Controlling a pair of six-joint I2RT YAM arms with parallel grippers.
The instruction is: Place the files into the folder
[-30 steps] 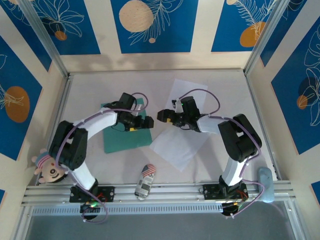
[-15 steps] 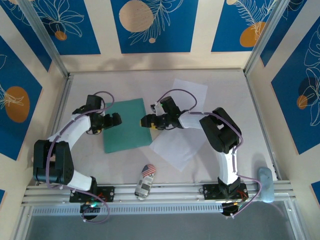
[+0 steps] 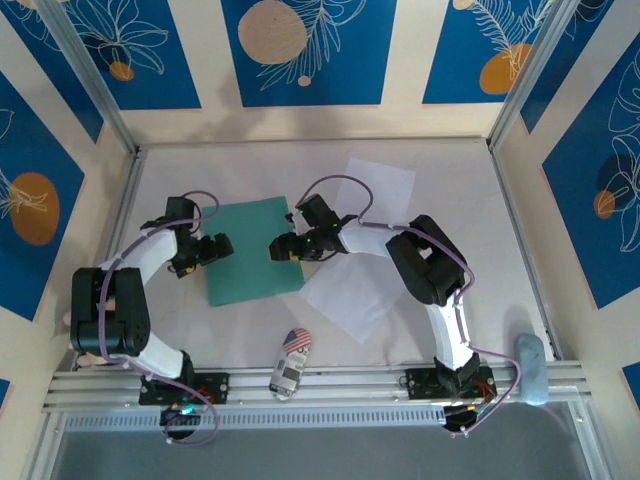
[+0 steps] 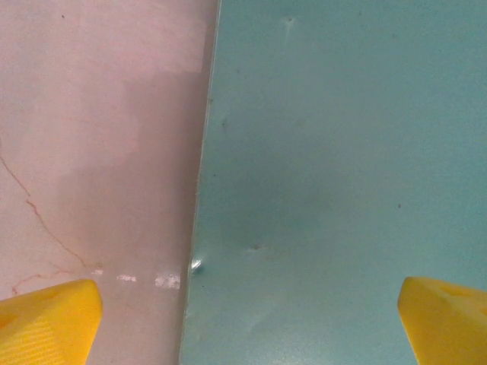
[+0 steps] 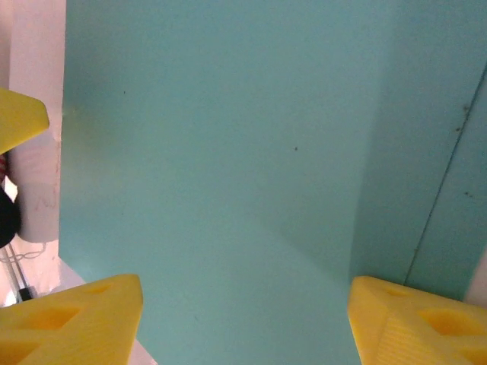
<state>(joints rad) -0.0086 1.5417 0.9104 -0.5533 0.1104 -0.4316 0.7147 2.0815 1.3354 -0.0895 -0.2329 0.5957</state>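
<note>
The teal-green folder (image 3: 250,262) lies shut and flat on the table, left of centre. My left gripper (image 3: 218,246) hovers at its left edge, open. In the left wrist view the folder (image 4: 342,152) covers the right side, and its edge runs between my yellow fingertips (image 4: 47,319). My right gripper (image 3: 279,248) is open over the folder's right edge, and the right wrist view looks down on the green card (image 5: 228,152). One white file (image 3: 385,180) lies at the back. The other file (image 3: 350,295) lies right of the folder, partly under the right arm.
A small toy car (image 3: 292,362) sits near the front rail, below the folder. A grey-blue object (image 3: 530,365) rests at the front right corner. Walls close in the table on three sides.
My left gripper drew back from over the folder to its left edge. My right gripper travelled left from above the white sheet to the folder's right edge.
</note>
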